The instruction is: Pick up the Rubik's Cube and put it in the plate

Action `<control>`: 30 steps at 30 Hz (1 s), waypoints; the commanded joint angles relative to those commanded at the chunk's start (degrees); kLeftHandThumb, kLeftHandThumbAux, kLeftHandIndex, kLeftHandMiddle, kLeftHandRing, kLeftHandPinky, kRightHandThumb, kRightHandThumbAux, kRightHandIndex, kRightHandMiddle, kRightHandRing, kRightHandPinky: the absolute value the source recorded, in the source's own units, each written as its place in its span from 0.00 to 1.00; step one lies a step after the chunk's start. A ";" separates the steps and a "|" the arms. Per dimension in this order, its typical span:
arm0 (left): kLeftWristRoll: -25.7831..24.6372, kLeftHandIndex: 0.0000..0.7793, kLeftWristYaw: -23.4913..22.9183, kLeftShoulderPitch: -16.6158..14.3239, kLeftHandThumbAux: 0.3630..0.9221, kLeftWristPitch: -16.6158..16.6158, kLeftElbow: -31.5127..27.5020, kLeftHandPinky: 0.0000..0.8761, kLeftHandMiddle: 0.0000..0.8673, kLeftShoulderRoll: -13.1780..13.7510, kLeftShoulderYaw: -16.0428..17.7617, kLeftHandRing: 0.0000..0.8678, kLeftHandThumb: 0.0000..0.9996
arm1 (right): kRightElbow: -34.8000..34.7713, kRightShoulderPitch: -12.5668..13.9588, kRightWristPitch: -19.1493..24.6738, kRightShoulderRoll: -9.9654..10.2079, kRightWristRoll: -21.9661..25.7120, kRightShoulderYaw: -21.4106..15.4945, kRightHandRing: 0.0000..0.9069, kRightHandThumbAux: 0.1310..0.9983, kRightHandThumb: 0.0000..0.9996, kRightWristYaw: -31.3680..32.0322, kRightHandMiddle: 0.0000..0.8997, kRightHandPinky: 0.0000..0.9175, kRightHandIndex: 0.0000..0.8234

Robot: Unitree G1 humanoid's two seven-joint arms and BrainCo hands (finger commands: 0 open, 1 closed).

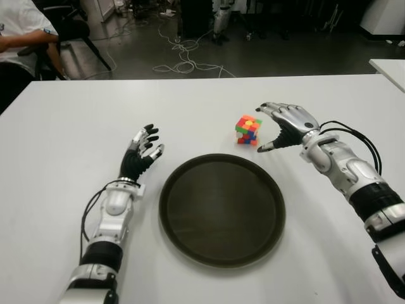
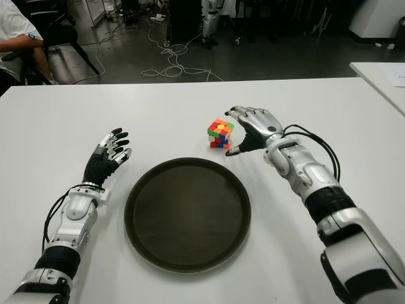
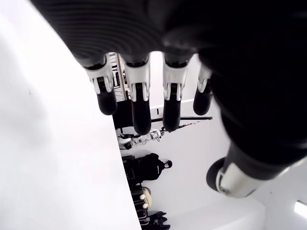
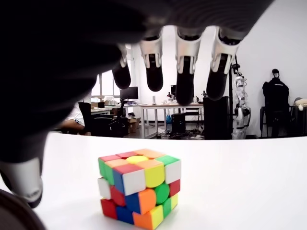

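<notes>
The Rubik's Cube [image 1: 248,130] stands on the white table [image 1: 76,120] just beyond the far right rim of the round dark plate [image 1: 183,209]. My right hand [image 1: 273,128] hovers right beside the cube, fingers spread and arched above it, thumb low near the table; nothing is held. In the right wrist view the cube [image 4: 139,188] sits free on the table under the fingertips [image 4: 184,91]. My left hand [image 1: 142,152] shows left of the plate with its fingers open and holding nothing.
A seated person [image 1: 22,38] is at the far left beyond the table. Cables [image 1: 183,60] lie on the floor behind. Another white table corner [image 1: 389,66] shows at the far right.
</notes>
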 joint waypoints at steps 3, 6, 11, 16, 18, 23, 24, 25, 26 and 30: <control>-0.41 0.13 -0.28 -0.09 0.61 0.05 0.21 0.12 0.20 -0.22 0.18 0.17 0.07 | 0.51 -0.23 -0.14 0.47 -0.17 0.05 0.20 0.52 0.00 0.19 0.14 0.26 0.10; -0.52 0.13 -0.40 0.26 0.61 0.49 -0.57 0.12 0.20 -0.31 0.17 0.17 0.06 | 3.60 -1.74 -0.01 1.86 -0.57 0.58 0.19 0.53 0.00 -0.46 0.14 0.26 0.10; -0.06 0.13 0.15 0.51 0.61 0.96 -0.98 0.11 0.20 -0.26 0.07 0.17 0.06 | 5.28 -2.61 -0.02 2.69 -0.88 0.73 0.19 0.53 0.00 -1.19 0.13 0.26 0.10; 0.10 0.14 0.49 -0.57 0.63 0.39 1.83 0.13 0.20 0.00 0.39 0.18 0.06 | 9.70 -4.71 -0.41 4.62 -1.54 1.37 0.19 0.54 0.00 -3.83 0.14 0.27 0.11; 0.32 0.14 0.74 -0.49 0.61 -0.15 1.76 0.13 0.20 -0.02 0.31 0.18 0.06 | 16.33 -7.85 0.02 7.86 -2.58 2.52 0.18 0.53 0.00 -7.88 0.14 0.26 0.11; 0.29 0.14 0.76 -0.53 0.58 -1.05 2.21 0.13 0.21 -0.06 0.42 0.18 0.07 | 24.23 -12.00 0.17 11.74 -2.99 4.09 0.17 0.54 0.00 -13.54 0.13 0.25 0.11; 0.21 0.14 0.65 -0.59 0.57 -1.22 2.38 0.13 0.21 -0.05 0.46 0.18 0.07 | 25.19 -12.58 0.21 12.35 -2.96 4.32 0.17 0.54 0.00 -14.34 0.13 0.25 0.11; 0.16 0.14 0.58 -0.64 0.57 -1.35 2.51 0.13 0.21 -0.04 0.49 0.18 0.07 | 26.02 -13.04 0.17 12.78 -2.90 4.54 0.17 0.54 0.00 -14.99 0.12 0.25 0.11; 0.15 0.14 0.52 -0.68 0.57 -1.51 2.60 0.13 0.21 -0.02 0.49 0.18 0.07 | 26.85 -13.52 0.17 13.30 -2.85 4.76 0.17 0.55 0.00 -15.69 0.12 0.26 0.11; 0.35 0.14 0.58 -0.72 0.56 -2.11 2.84 0.13 0.20 0.05 0.39 0.18 0.06 | 29.57 -14.93 0.33 14.99 -2.61 5.58 0.17 0.56 0.00 -17.83 0.12 0.26 0.10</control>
